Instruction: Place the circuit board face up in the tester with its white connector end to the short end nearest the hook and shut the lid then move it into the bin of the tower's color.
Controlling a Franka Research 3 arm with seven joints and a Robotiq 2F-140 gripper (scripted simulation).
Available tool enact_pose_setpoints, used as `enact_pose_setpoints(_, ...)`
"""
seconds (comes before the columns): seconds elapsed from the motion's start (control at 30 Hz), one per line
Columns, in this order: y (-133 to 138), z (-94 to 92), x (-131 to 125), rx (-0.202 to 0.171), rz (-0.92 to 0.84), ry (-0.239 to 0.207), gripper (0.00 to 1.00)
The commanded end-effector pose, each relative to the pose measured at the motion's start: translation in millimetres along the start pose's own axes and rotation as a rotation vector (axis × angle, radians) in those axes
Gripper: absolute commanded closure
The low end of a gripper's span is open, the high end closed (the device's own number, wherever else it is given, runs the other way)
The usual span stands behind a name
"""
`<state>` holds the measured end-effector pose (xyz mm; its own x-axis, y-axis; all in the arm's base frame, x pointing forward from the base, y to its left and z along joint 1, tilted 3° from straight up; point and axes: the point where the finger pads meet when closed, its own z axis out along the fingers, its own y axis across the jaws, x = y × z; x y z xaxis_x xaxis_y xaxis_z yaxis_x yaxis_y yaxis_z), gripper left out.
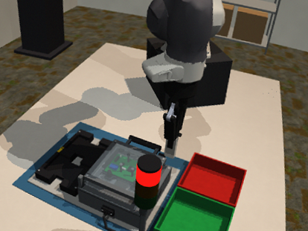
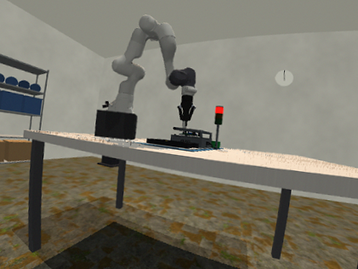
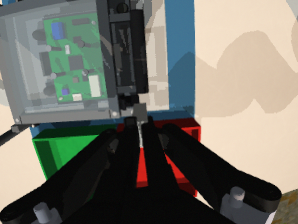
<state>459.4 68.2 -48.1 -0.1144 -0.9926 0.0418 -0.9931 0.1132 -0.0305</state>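
Behind stands grey wall; on the counter (image 1: pixel 260 116), the clenched, empty pincer (image 1: pixel 170 151) pokes the tester's (image 1: pixel 122 180) tab because the signal tower (image 1: pixel 147 175) glows red.

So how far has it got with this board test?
Done: the board lies in the tester under the shut lid, and the tower glows red. In hand: the shut, empty gripper is at the latch by the handle. Left: opening the lid, moving the board to the red bin.
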Motion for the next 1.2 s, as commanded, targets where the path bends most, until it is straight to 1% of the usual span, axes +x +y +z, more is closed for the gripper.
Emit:
enact_pose_setpoints(0.0,-2.1,-12.5,0.0,0.004,-0.001,-0.001,1.0)
enact_pose_setpoints(0.17,-2.0,-43.9,0.0,0.004,-0.001,-0.001,1.0)
enact_pose_setpoints(0.23,-2.0,-53.0,0.0,0.004,-0.001,-0.001,1.0)
enact_pose_setpoints(0.3,-2.0,-58.3,0.0,0.004,-0.001,-0.001,1.0)
enact_pose_setpoints(1.17,-1.9,-60.1,0.0,0.004,-0.001,-0.001,1.0)
